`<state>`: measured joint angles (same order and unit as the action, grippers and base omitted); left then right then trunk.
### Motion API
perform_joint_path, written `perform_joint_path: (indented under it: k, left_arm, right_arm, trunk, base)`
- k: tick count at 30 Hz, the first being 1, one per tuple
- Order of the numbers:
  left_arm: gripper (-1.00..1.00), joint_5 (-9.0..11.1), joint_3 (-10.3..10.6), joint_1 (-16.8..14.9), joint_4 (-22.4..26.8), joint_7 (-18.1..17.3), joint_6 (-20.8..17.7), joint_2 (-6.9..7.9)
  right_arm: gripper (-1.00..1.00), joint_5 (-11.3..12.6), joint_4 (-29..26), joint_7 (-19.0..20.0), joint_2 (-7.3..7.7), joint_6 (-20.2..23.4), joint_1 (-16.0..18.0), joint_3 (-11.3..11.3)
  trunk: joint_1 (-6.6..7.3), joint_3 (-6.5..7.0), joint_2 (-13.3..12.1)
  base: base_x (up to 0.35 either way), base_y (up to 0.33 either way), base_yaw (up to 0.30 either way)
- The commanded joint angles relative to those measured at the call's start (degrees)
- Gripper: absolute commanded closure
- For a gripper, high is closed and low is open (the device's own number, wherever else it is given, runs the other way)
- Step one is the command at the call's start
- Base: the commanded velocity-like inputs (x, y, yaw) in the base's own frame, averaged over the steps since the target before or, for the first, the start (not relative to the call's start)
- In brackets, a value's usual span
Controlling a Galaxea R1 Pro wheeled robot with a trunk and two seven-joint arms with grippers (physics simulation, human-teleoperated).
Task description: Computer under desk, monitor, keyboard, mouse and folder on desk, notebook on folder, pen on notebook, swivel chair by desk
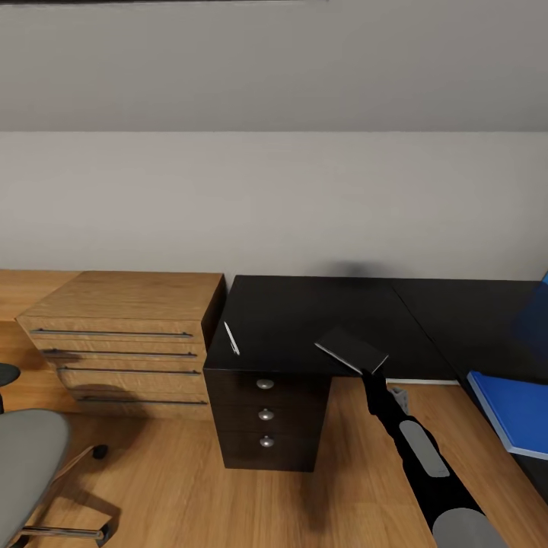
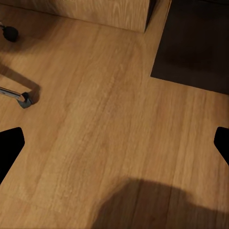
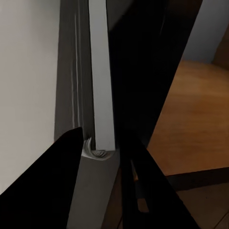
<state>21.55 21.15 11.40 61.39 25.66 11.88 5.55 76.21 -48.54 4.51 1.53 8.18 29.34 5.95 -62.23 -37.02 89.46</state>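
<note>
A pale wall and sloped ceiling back the black L-shaped surface, largely bare. The blue folder lies at its right edge, the pen near its left edge. Right fingers clamp the notebook above the front edge. Left fingers spread wide over open floor.

1 notebook, 1 pen, 1 folder, 2 drawer units (1 light-wood, 1 dark)
</note>
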Motion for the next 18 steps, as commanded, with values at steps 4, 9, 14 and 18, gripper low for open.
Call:
perform_joint_path:
  k: [4, 9, 14, 18]
  left_arm:
    - [-1.00, 0.60, 0.28, -0.04, 0.05, 0.22, 0.34, 0.08]
    - [-1.00, 0.60, 0.29, -0.01, 0.05, 0.19, 0.33, 0.01]
    - [-1.00, 0.60, 0.37, -0.04, 0.05, 0.48, 0.33, -0.01]
    - [-1.00, 0.55, 0.35, -0.02, -0.02, 0.53, 0.33, -0.01]
  right_arm:
    - [1.00, 0.45, 0.01, 0.21, -0.04, 0.31, 0.02, 0.15]
    - [1.00, 0.50, -0.06, 0.30, -0.09, 0.16, 0.02, 0.20]
    - [1.00, 0.51, -0.11, 0.42, -0.16, -0.19, 0.02, 0.20]
    - [1.00, 0.44, -0.23, 1.01, -0.35, -0.26, -0.05, 0.21]
  trunk:
    - [0.00, -0.04, 0.02]
    - [-0.44, -0.40, 0.82]
    - [-1.54, -1.30, 2.83]
    - [-2.20, -1.83, 4.03]
  base:
    - [0.000, 0.000, 0.000]
    - [0.000, 0.000, 0.000]
    - [0.000, 0.000, 0.000]
    - [0.000, 0.000, 0.000]
